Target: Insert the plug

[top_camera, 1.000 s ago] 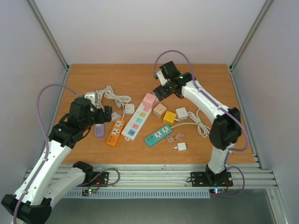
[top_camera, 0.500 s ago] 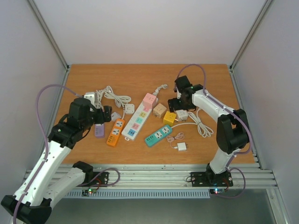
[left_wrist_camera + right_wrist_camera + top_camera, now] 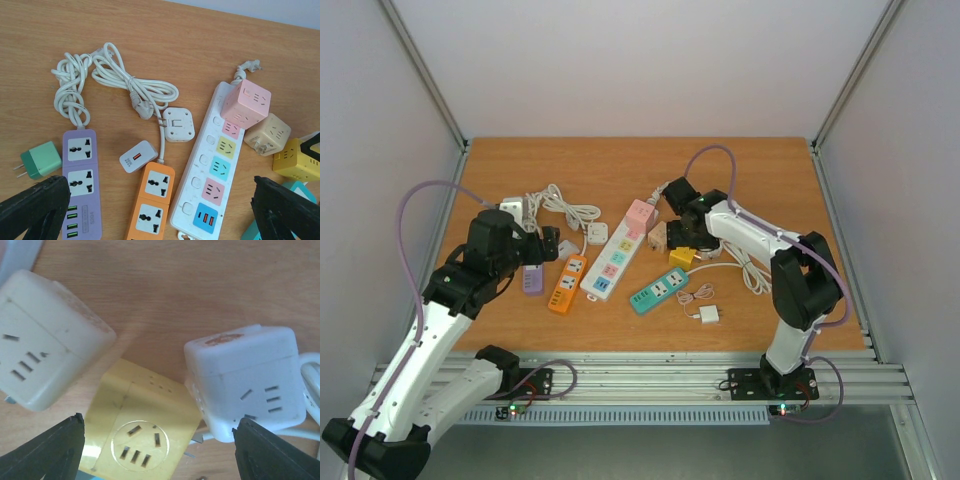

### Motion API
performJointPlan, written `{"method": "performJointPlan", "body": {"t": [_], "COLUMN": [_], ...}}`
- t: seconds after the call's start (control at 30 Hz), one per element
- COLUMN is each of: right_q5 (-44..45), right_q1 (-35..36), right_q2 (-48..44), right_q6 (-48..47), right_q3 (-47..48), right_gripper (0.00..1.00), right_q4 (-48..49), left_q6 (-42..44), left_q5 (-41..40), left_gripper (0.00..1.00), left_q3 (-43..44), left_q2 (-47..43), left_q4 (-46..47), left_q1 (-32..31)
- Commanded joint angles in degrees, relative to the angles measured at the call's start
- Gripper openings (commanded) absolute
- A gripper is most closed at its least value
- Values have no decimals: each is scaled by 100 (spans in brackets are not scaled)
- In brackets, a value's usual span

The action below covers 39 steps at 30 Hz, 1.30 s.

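My right gripper [image 3: 684, 236] is open and empty, low over a cluster of cube sockets. In the right wrist view its fingertips straddle a yellow cube socket [image 3: 145, 432], with a beige cube [image 3: 45, 340] to the left and a white cube [image 3: 245, 380] to the right. The right gripper [image 3: 157, 452] touches none of them. A pink cube [image 3: 246, 102] sits plugged into the white power strip [image 3: 220, 160]. My left gripper [image 3: 160, 215] is open and empty above the orange strip [image 3: 152, 205] and purple strip [image 3: 81, 185].
A coiled white cable with its plug [image 3: 140, 107], a green charger [image 3: 40, 160], a white USB charger [image 3: 139, 156] and a white adapter [image 3: 177, 124] lie at the left. A teal strip [image 3: 660, 290] and a small white charger [image 3: 708, 314] lie near the front.
My right arm swung from above the pink cube to the right, then came down and left over the cube sockets. The left arm has not moved.
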Motion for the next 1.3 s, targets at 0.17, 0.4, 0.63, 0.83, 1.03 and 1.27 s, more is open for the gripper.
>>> {"method": "performJointPlan", "body": {"t": [0.17, 0.4, 0.63, 0.83, 1.03, 1.27], "right_q5": [-351, -330, -343, -484, -543, -485], "right_q1": [54, 95, 95, 86, 86, 81], "right_q2": [369, 312, 408, 524, 586, 36], "right_q6": [1096, 1677, 1855, 1881, 1851, 1506], "right_q3": [199, 24, 47, 36, 33, -58], "right_gripper": [87, 87, 78, 74, 70, 60], "right_q4": [-226, -41, -134, -36, 34, 140], "left_q6": [64, 63, 54, 54, 54, 54], "left_q5": [1, 12, 29, 38, 36, 225], "left_gripper": [99, 99, 99, 99, 99, 99], "left_q3": [-37, -45, -45, -45, -50, -41], "left_q2": [-51, -59, -60, -69, -67, -41], "left_q4": [305, 308, 300, 297, 289, 331], "left_q1": [25, 35, 37, 36, 37, 36]}}
